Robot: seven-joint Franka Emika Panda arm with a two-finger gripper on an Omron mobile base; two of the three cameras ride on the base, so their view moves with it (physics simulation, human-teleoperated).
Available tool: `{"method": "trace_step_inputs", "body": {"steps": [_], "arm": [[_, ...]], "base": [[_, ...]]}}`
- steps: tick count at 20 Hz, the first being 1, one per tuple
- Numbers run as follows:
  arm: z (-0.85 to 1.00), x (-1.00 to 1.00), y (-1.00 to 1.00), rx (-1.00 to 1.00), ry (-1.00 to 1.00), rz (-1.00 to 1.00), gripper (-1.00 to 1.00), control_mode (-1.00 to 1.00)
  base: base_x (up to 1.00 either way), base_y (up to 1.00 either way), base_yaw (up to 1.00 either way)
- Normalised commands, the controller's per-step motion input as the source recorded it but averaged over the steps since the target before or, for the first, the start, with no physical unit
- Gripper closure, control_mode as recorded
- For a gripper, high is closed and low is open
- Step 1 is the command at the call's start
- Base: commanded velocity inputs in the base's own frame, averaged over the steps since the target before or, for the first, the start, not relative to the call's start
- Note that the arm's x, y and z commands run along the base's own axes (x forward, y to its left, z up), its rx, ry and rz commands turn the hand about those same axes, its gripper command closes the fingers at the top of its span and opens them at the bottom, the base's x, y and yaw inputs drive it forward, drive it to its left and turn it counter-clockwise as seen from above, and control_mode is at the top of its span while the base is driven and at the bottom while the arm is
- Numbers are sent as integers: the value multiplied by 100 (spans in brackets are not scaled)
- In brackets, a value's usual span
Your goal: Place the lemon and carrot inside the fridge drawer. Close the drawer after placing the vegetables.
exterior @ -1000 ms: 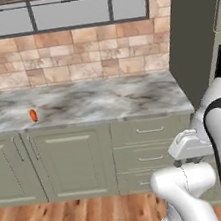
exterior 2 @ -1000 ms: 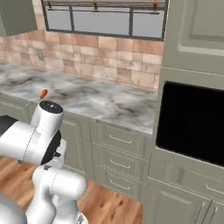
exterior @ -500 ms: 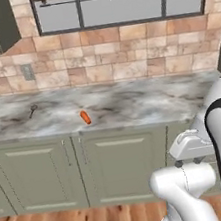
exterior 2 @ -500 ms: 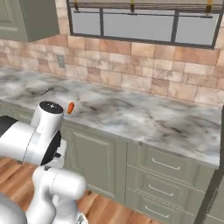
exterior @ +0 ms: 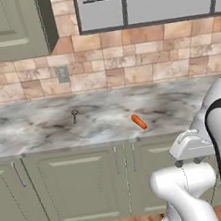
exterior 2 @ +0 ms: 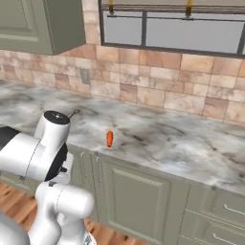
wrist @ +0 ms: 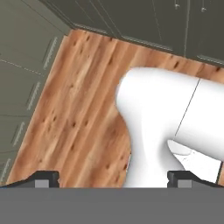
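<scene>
Fingers [wrist: 47,178] spread wide, holding nothing, your gripper [wrist: 113,179] points down at the wooden floor [wrist: 74,109]. Beyond, the carrot [exterior: 139,122] lies near the countertop's [exterior: 44,128] front edge; a careless reach could roll it off.

Carrot [exterior 2: 109,139] lies alone on marbled grey countertop [exterior 2: 191,143], near front edge, short & orange, long axis running roughly front to back. Small dark utensil [exterior 2: 73,114] sits further left on same top, well apart from carrot. Behind: tan brick backsplash w/ wall outlet [exterior 2: 85,75]. Window [exterior 2: 182,28] above, green-grey upper cabinet [exterior 2: 33,24] at top left. Lower cabinet doors [exterior 2: 139,196] under counter, drawers at right. Wood floor [exterior 2: 14,196] at lower left.
</scene>
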Motion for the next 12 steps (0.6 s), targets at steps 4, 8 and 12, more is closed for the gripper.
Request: {"method": "trace_step_inputs", "body": {"steps": [4, 8, 12], "arm": [[0, 0, 0, 0, 0, 0, -100, 100], [0, 0, 0, 0, 0, 0, -100, 100], [0, 0, 0, 0, 0, 0, -100, 100]], "base": [[74, 62, -22], [58, -8, -19], [42, -34, -8]]}}
